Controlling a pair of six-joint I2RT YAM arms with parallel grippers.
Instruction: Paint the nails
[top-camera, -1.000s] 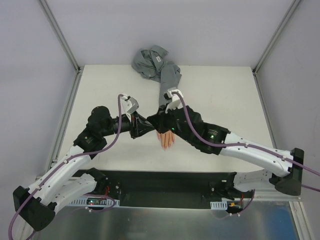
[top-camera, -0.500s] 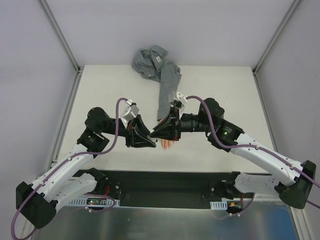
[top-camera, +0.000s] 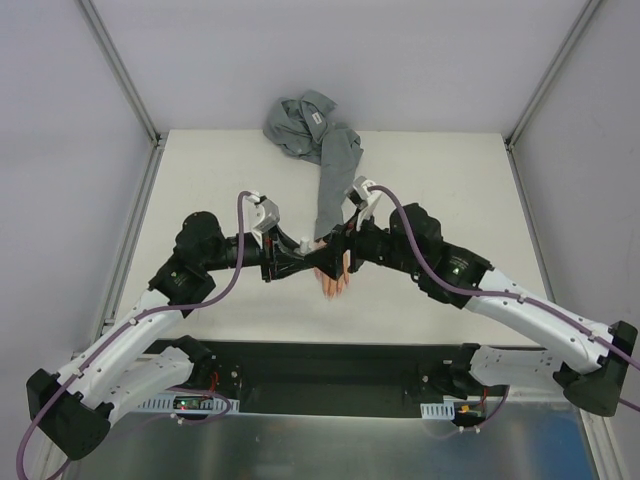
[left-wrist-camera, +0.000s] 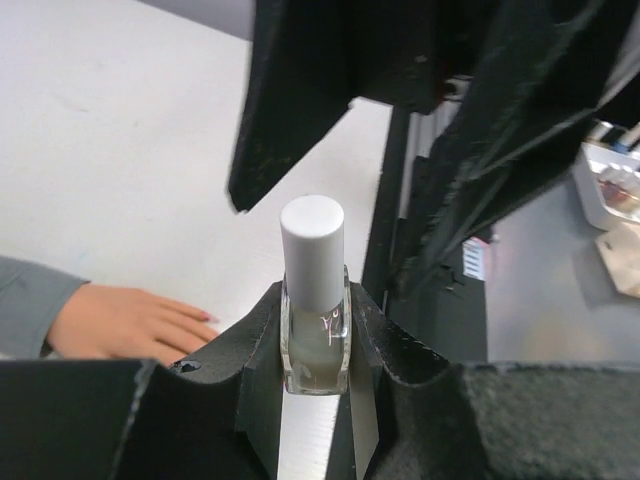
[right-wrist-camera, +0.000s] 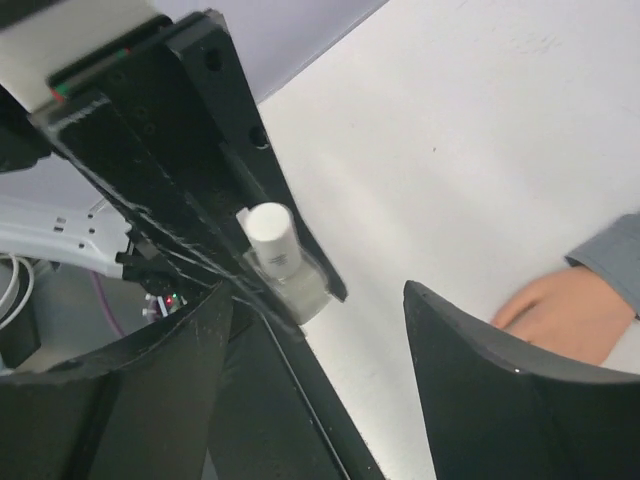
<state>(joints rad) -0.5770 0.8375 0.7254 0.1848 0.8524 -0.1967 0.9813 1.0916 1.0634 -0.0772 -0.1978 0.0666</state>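
A small clear bottle (left-wrist-camera: 314, 335) with a white cap (left-wrist-camera: 312, 250) stands upright between the jaws of my left gripper (left-wrist-camera: 316, 310), which is shut on it. My right gripper (right-wrist-camera: 318, 295) is open, its two black fingers (left-wrist-camera: 290, 100) hanging just above and on either side of the cap, apart from it. The peach mannequin hand (top-camera: 335, 280) lies flat on the table below both grippers, its grey sleeve (top-camera: 335, 180) running back. The nails (left-wrist-camera: 209, 318) show only as tiny tips on the fingers, to the right of the bottle.
The rest of the grey shirt (top-camera: 305, 120) is bunched at the table's back edge. A black strip (top-camera: 330, 370) with the arm bases runs along the near edge. Metal frame rails (top-camera: 130, 230) border the table on both sides.
My right gripper, shut a second ago, has opened wide and now sits at the bottle's cap. The left gripper has kept its hold on the bottle throughout while shifting slightly.
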